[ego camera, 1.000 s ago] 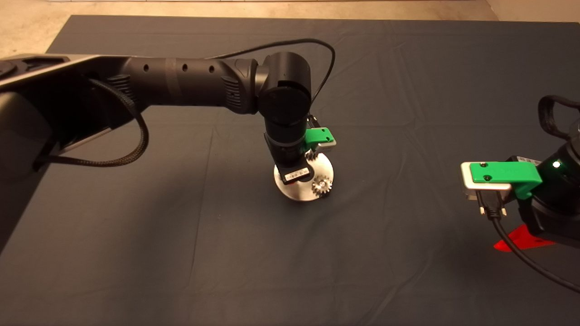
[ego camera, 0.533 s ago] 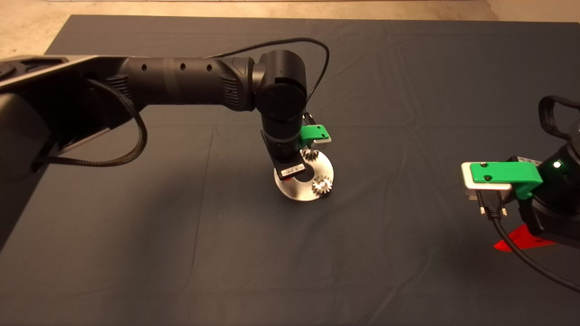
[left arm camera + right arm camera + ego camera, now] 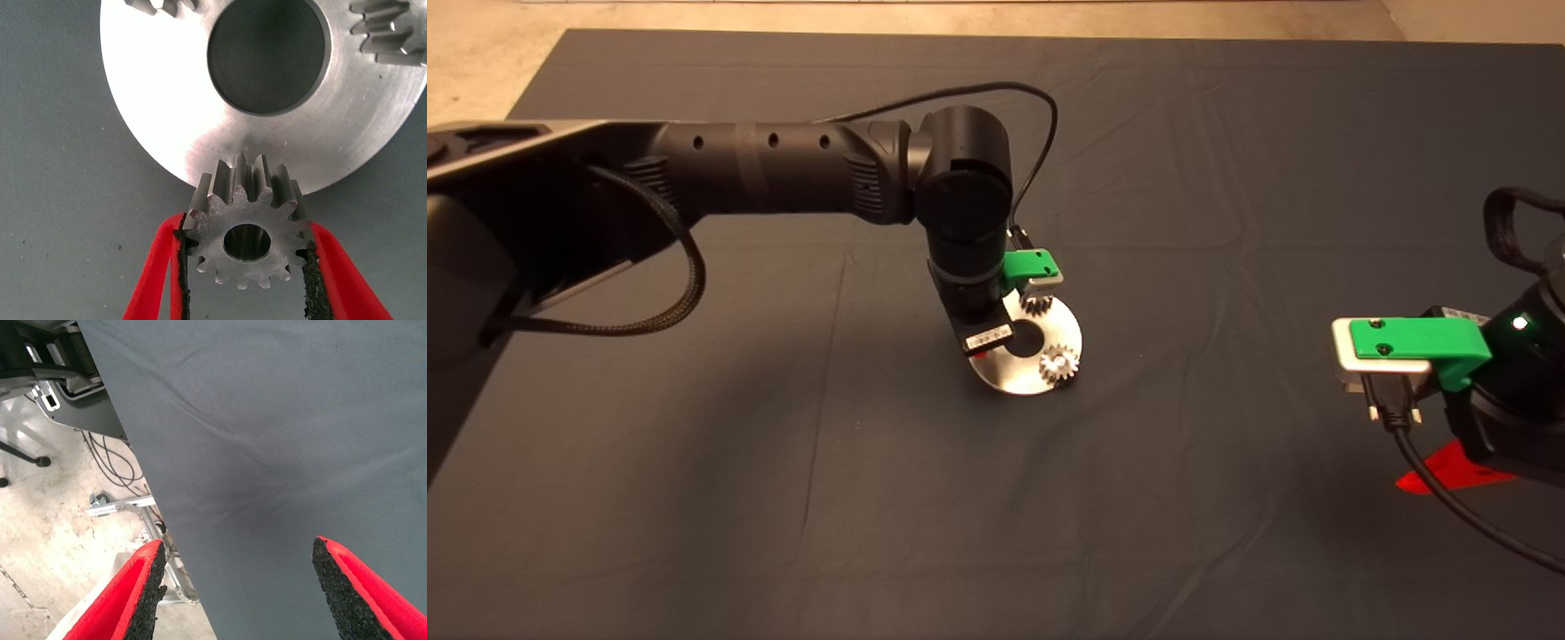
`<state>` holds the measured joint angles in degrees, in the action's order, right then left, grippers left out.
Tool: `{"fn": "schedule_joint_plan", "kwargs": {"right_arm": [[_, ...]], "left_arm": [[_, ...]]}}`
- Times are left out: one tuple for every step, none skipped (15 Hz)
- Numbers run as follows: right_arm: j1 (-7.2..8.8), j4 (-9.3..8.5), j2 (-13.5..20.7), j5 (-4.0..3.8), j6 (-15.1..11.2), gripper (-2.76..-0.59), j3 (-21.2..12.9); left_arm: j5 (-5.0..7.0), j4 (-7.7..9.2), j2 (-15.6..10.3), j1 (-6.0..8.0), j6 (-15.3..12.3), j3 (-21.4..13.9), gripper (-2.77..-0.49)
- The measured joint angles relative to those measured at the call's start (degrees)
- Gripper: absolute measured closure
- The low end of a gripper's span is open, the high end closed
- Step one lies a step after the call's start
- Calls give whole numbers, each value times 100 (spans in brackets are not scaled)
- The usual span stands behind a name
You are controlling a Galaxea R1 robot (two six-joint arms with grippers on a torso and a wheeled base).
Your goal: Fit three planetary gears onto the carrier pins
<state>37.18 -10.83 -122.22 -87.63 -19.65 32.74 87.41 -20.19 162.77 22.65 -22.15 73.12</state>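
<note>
Head view: left arm (image 3: 783, 169) reaching in over the dark mat (image 3: 783, 498), its wrist covering the far-left part of the disc (image 3: 1023, 373). Two planetary gears seated on the disc: one (image 3: 1059, 364) at its right rim, another (image 3: 1037, 308) at its far edge, partly under the green bracket. Bare mat all round the disc. Right gripper (image 3: 1440, 471) parked well right of the disc.

Left wrist view: left gripper (image 3: 247, 267) clamped on a third gear (image 3: 245, 233), both pads touching its teeth, overlapping the disc's edge just beside the centre hole (image 3: 267, 57). Whether it sits on a pin: cannot tell.

Right wrist view: fingers (image 3: 143, 587) part open over the mat's edge; floor, cables and metal frame beyond.
</note>
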Motion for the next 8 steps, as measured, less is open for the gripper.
{"fn": "schedule_joint_plan", "kwargs": {"right_arm": [[0, 0, 0, -2, 0, -163, 0], [5, 0, 1, 0, 0, -163, 0], [29, 0, 0, -2, 0, -163, 0], [46, 0, 0, 0, 0, -163, 2], [46, -2, 0, 0, 0, -163, 2], [46, 0, -1, -2, 0, -163, 2], [46, 0, 0, -1, 0, -163, 5], [46, 0, -2, -2, 0, -163, 5]], "left_arm": [[-17, -43, -6, -30, 0, 0, -80], [-22, -89, -6, -79, 0, 2, -80], [-28, -125, -4, -105, 0, 2, -80], [-38, -133, -6, -107, 0, 2, -80], [-37, -150, -6, -107, 0, 2, -80], [-34, -161, -4, -107, 0, 2, -80], [-34, -172, -4, -110, 0, 2, -80], [-34, -178, -4, -112, 0, 2, -80]]}}
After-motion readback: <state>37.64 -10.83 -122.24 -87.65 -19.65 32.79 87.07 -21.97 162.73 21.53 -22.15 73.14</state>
